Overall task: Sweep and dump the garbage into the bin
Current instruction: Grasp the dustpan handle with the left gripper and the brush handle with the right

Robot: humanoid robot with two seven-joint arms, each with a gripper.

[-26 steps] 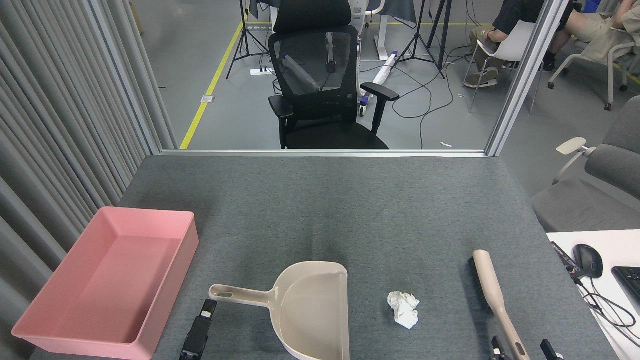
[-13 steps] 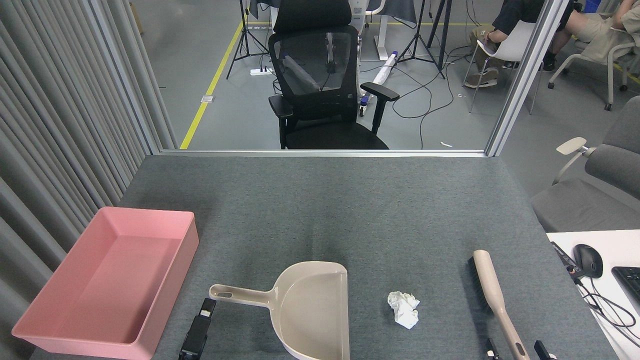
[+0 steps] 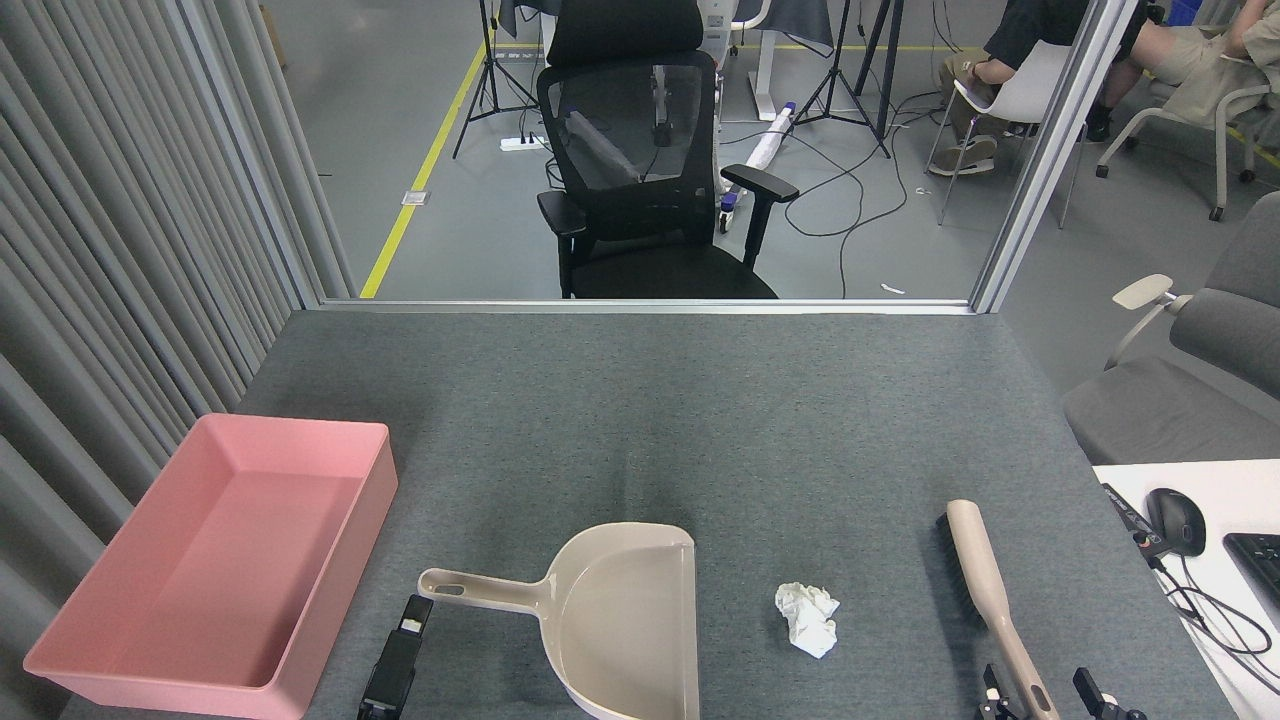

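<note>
One crumpled white tissue wad, the garbage, lies on the grey table between a beige dustpan and a beige brush. The pink bin stands at the left edge with nothing in it. My right gripper shows at the bottom edge, open, with one dark fingertip on each side of the brush handle. My left gripper is a dark shape just below the dustpan's handle. Only one finger of it shows, so its state is unclear.
The grey felt table ends at a metal rail at the back, with a black office chair behind it. A curtain hangs along the left side. To the right is a white desk with a mouse.
The right gripper's fingertips closed slightly beside the brush handle. The left gripper, dustpan, tissue and bin have not moved.
</note>
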